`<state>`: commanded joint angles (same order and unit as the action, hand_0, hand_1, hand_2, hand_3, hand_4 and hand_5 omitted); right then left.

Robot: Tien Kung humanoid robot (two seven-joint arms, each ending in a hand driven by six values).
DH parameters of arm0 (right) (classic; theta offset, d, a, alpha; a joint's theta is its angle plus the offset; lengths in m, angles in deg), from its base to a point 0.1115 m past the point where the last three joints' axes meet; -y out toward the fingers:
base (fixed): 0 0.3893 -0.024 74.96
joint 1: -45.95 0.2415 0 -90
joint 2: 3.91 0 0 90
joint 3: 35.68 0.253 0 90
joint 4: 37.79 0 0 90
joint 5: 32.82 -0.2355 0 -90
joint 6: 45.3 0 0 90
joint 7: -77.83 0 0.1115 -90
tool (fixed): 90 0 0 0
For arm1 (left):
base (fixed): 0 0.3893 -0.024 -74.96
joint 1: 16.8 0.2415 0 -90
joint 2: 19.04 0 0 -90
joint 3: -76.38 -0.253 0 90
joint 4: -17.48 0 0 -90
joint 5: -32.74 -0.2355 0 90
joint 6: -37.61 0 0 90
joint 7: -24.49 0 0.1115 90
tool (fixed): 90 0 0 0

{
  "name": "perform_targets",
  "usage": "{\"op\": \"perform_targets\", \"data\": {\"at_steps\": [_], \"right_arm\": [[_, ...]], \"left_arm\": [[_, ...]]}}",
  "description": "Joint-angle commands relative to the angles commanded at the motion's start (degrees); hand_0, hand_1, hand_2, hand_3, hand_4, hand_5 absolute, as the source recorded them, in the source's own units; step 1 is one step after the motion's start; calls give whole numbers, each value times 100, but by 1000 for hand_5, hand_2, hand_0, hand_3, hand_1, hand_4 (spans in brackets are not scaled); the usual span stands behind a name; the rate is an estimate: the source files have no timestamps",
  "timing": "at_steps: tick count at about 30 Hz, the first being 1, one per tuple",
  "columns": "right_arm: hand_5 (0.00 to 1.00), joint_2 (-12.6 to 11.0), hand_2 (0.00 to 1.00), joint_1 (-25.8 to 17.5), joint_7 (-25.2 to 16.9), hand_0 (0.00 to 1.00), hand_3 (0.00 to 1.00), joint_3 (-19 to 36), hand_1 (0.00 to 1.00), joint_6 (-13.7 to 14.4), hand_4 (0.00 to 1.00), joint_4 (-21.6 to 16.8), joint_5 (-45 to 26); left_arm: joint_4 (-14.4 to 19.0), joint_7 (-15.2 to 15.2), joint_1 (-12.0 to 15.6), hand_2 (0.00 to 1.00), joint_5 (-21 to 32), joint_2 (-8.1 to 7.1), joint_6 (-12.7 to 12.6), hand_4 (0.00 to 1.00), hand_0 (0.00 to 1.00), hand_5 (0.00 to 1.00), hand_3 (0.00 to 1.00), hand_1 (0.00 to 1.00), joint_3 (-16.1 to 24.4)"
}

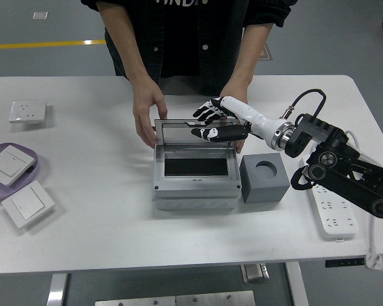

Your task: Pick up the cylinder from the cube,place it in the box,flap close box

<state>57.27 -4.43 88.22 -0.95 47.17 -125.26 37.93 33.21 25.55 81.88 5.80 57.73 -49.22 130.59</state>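
The grey box [191, 185] stands mid-table with its clear flap lid [193, 134] raised and tilted forward over the dark inside [195, 167]. No cylinder is in view. The grey cube [263, 178] stands right of the box, and its round top hole is empty. My right hand [214, 124] has its fingers spread and rests on the lid's upper right edge, holding nothing. A person's hand [145, 118] holds the box's back left corner. The person's other hand [233, 101] is just behind my hand. My left arm is out of view.
A white power strip [332, 213] lies at the right under my right arm. A purple plate [32, 171] with a wall switch, a loose switch [27, 203] and a socket [27, 111] lie at the left. The person stands at the far edge.
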Motion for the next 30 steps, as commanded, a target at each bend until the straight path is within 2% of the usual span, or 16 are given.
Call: {"op": "perform_targets", "data": {"at_steps": [10, 18, 21, 27, 30], "right_arm": [[465, -223, 696, -408, 121, 778, 699, -164, 691, 36, 787, -924, -35], [475, -196, 696, -642, -7, 763, 701, -44, 694, 76, 776, -666, -243], [475, -276, 696, -746, -62, 763, 701, 203, 694, 120, 776, -764, -268], [480, -640, 695, -1246, -176, 759, 701, 1018, 692, 211, 768, -1446, -243], [478, -789, 693, -1583, -225, 758, 696, 1505, 685, 175, 761, -1446, -129]], "left_arm": [[19, -1, 15, 620, -77, 17, -3, 707, 616, 160, 641, 653, 108], [14, -8, 13, 620, -85, 16, -2, 706, 616, 160, 640, 653, 136], [3, -11, 30, 620, -38, 16, -2, 706, 616, 160, 640, 653, 90], [-40, -22, 81, 620, 109, -10, -4, 705, 616, 161, 638, 653, -45], [-52, -27, 98, 620, 144, -28, -2, 705, 616, 160, 639, 653, -71]]}}
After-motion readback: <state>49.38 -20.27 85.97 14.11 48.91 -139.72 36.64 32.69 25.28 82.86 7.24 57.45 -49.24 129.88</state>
